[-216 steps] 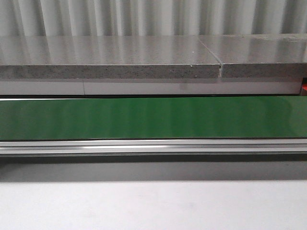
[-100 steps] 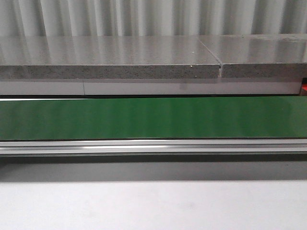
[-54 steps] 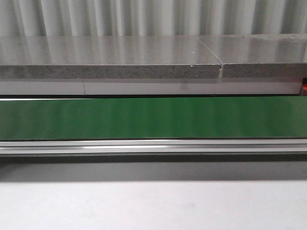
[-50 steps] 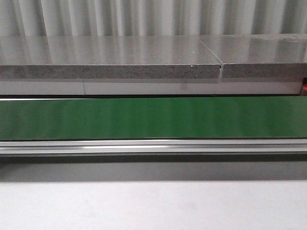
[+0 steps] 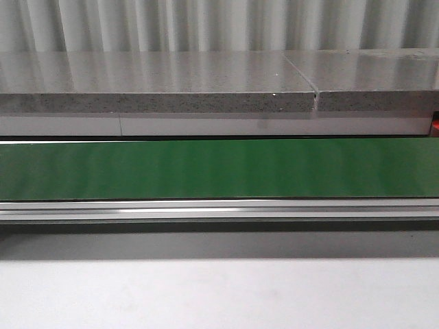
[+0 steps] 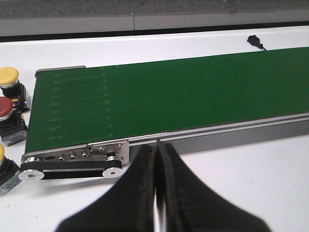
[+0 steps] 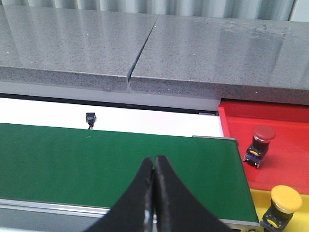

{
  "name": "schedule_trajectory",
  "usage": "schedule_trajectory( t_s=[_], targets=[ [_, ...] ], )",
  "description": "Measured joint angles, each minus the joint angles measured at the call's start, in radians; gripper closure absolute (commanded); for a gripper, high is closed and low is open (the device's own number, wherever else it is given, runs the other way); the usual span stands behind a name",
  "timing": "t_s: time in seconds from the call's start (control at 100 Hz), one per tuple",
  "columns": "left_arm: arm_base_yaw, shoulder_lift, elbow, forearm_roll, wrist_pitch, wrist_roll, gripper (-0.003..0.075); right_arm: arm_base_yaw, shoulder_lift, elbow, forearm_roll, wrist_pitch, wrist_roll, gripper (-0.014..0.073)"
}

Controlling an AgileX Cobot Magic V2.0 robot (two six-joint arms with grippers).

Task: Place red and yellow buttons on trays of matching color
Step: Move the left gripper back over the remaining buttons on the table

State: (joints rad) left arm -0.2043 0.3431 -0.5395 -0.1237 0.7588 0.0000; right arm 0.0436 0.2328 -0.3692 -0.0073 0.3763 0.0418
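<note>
Grippers, left (image 6: pixel 155 193) and right (image 7: pixel 154 193), closed on nothing above green belt (image 5: pixel 219 168); red button (image 7: pixel 259 145) on red tray (image 7: pixel 285 145).

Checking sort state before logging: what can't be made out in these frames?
- Third button, left wrist view: cut off by the frame edge, only part of a yellow cap shows.
- Yellow tray, right wrist view: cropped at the corner, extent unknown.
- Front view: conveyor belt and a sliver of red tray only; buttons, yellow tray and arms lie outside the frame.
</note>
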Motion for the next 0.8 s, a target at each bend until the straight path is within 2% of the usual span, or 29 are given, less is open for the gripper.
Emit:
schedule_trajectory(
  t_s=[0.48, 0.64, 0.8],
  targets=[
    [0.0, 0.005, 0.0, -0.004, -0.038, 0.0, 0.074, 0.0, 0.0, 0.0, 0.0, 0.002, 0.0, 0.066],
    [0.007, 0.084, 0.0, 0.03, -0.049, -0.007, 0.074, 0.0, 0.0, 0.0, 0.0, 0.002, 0.0, 0.066],
    [0.084, 0.21, -0.038, 0.063, -0.057, -0.008, 0.074, 0.0, 0.0, 0.0, 0.0, 0.002, 0.0, 0.066]
  ],
)
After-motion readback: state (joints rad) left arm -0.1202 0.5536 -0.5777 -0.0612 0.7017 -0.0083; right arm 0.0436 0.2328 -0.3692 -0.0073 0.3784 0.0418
